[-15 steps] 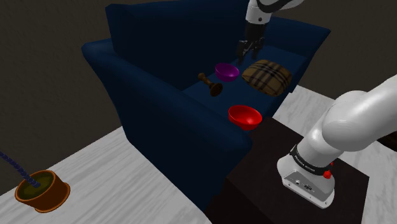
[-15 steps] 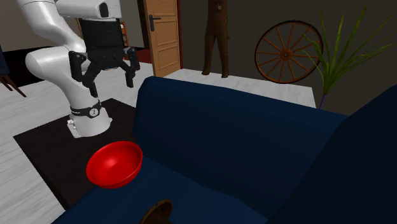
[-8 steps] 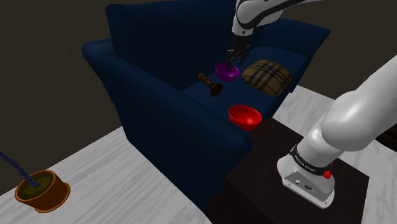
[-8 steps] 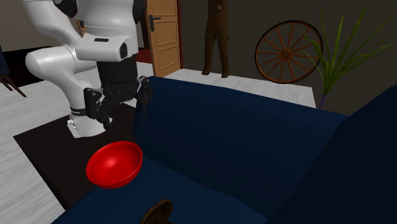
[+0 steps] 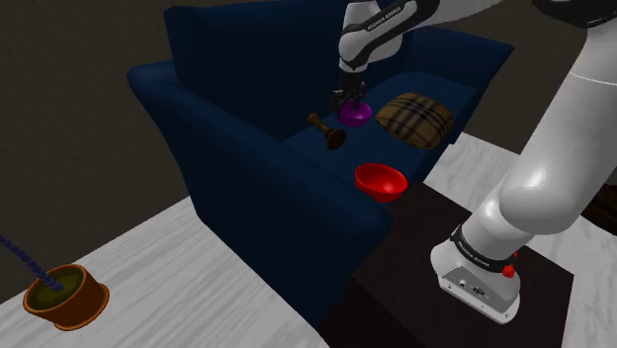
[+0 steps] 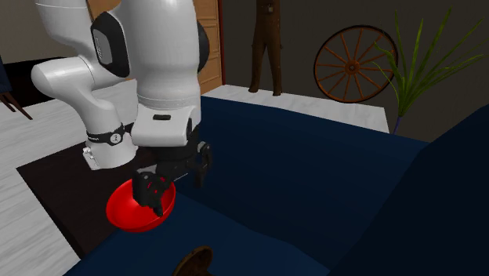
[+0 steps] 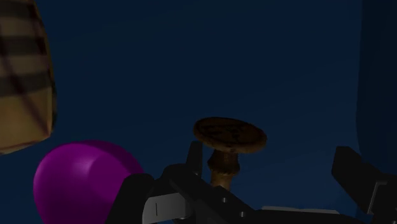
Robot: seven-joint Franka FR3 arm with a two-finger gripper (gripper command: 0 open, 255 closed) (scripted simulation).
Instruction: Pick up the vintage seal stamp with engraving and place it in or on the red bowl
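Two black fingers of hand point(image 5: 348, 99) point(image 6: 174, 179) point(image 7: 270, 156) wide apart, clasping nothing. Low over dark blue sofa seat point(image 5: 302, 148) point(image 7: 191, 63). Just ahead, framed between fingers yet untouched, nearer one of them: brown wooden seal stamp with round engraved face point(image 7: 229, 135) point(image 5: 327, 130) point(image 6: 194, 263), resting on seat. Close beside hand, on other side from stamp: glossy purple bowl point(image 7: 83, 178) point(image 5: 357, 116). Past purple bowl: tan plaid cushion point(image 7: 22, 76) point(image 5: 415, 119). Farther back toward stand, near seat's front edge, well apart from stamp: shiny red bowl point(image 5: 381, 181) point(image 6: 124, 212).
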